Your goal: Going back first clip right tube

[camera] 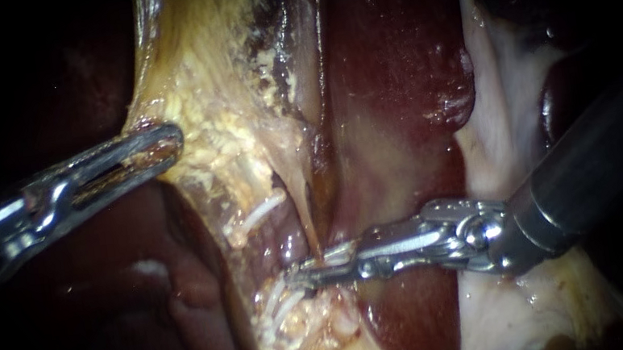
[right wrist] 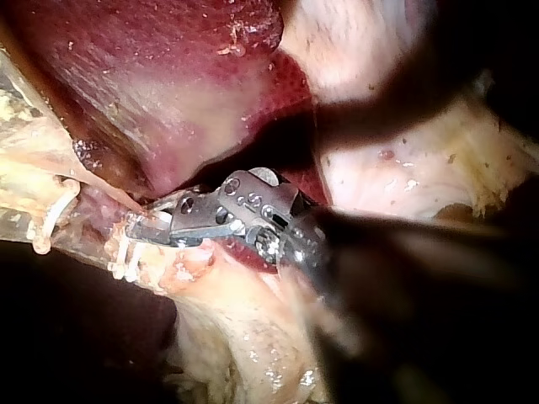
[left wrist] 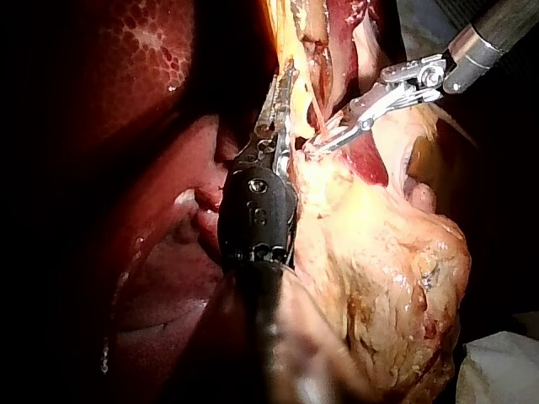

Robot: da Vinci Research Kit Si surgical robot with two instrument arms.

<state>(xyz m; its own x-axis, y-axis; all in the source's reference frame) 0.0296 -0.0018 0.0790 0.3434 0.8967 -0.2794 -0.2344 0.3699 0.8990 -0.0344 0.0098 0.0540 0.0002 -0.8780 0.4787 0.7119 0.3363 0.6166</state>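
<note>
My right instrument (camera: 310,271) comes in from the right, its slim jaws standing slightly open around the foot of a thin tan tube, the right tube (camera: 305,225). A white clip (camera: 336,256) shows between the jaws at the tube. In the right wrist view the same jaws (right wrist: 145,231) point at the tube, with white clips (right wrist: 122,255) just beside their tip. My left instrument (camera: 161,143) enters from the left, shut on the edge of the yellow fatty tissue (camera: 211,99), which it holds taut. The left wrist view shows these jaws (left wrist: 282,94) clamped on that tissue.
Dark red liver (camera: 386,67) lies behind the tubes. Another white clip (camera: 258,213) sits on the strand to the left, and several more (camera: 280,311) lie lower down. Pale white tissue (camera: 504,99) lies right of the liver, above my right shaft (camera: 595,168).
</note>
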